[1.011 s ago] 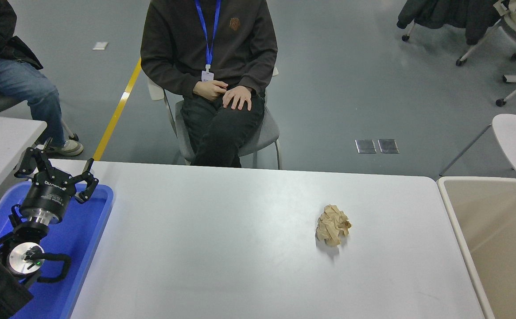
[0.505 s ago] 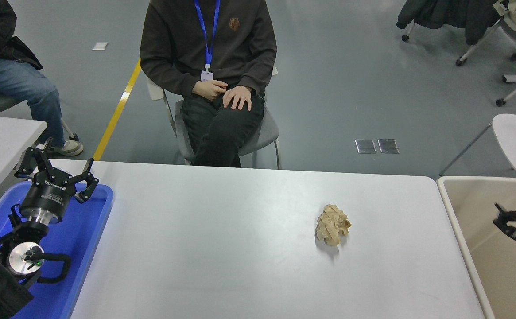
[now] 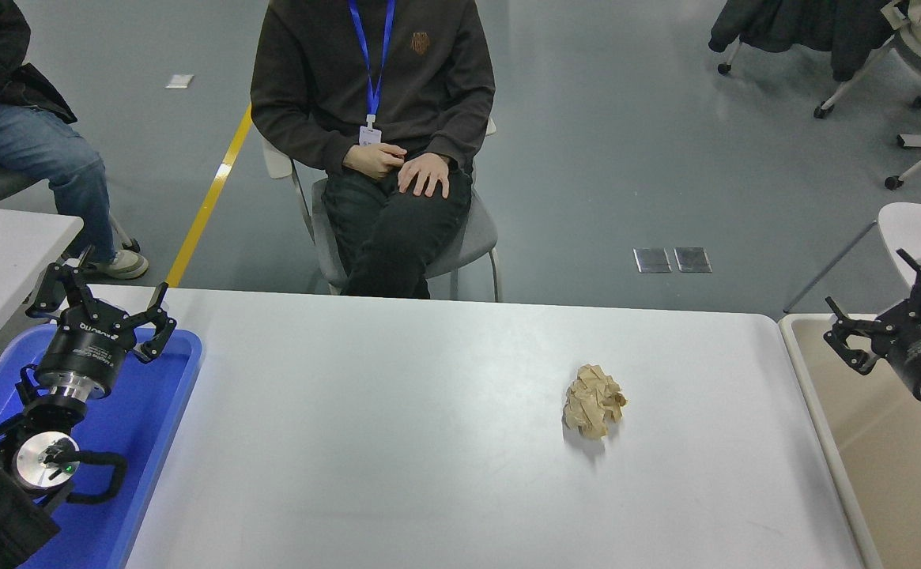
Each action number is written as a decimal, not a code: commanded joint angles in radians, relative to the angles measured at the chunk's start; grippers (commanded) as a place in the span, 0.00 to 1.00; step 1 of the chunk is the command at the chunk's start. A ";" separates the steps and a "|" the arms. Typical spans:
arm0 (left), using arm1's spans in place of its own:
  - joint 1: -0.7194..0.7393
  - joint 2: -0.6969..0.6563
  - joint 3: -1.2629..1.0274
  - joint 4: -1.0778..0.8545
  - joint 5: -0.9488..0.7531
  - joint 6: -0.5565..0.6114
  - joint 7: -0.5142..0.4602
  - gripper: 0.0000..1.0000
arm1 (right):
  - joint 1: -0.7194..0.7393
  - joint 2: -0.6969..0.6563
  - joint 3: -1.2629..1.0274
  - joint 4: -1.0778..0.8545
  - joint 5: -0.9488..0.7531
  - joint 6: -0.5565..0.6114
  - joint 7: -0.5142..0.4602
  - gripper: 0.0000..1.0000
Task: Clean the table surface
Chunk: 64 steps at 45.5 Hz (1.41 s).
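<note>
My right hand [image 3: 895, 312] has come up fast along the right edge: a second ago only a dark tip of it showed low over the beige bin [image 3: 863, 442], half a second ago it was midway up that edge, and now it hangs above the bin's far rim, just off the counter's [image 3: 365, 442] far right corner. Its fingers are spread wide and it carries nothing. The paper ball [image 3: 594, 400] has not shifted at all; it sits right of the counter's middle, nearer the right edge than the left, well apart from the hand. Apart from the ball and the blue tray [image 3: 152, 442] I see nothing else lying on the counter's white top.

I read this as the reach just starting. The arm is up and clear of the bin, so what I expect to need next is a swing left over the right edge and a descent onto the ball. The ball looks light and crushable, so a loose pinch could let it roll. The bin beside the right edge looks the likely drop.

My left hand [image 3: 104, 304] is parked over the tray at the counter's left edge, fingers also spread and empty. A person [image 3: 373, 118] sits behind the far edge, hands in lap, clear of my path.
</note>
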 commanded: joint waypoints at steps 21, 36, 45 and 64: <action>0.000 0.000 0.000 0.000 0.000 0.000 0.000 1.00 | 0.044 0.142 -0.050 -0.003 -0.108 0.178 0.035 0.99; 0.000 0.000 0.000 0.000 0.000 0.000 0.000 1.00 | 0.050 0.145 -0.081 -0.061 -0.166 0.271 0.087 0.99; 0.000 0.000 0.000 0.000 0.000 0.000 0.000 1.00 | 0.075 0.152 -0.086 -0.126 -0.180 0.331 0.089 0.99; 0.000 0.000 0.000 0.001 0.000 0.000 0.000 1.00 | 0.139 0.170 -0.215 -0.154 -0.175 0.360 0.086 0.99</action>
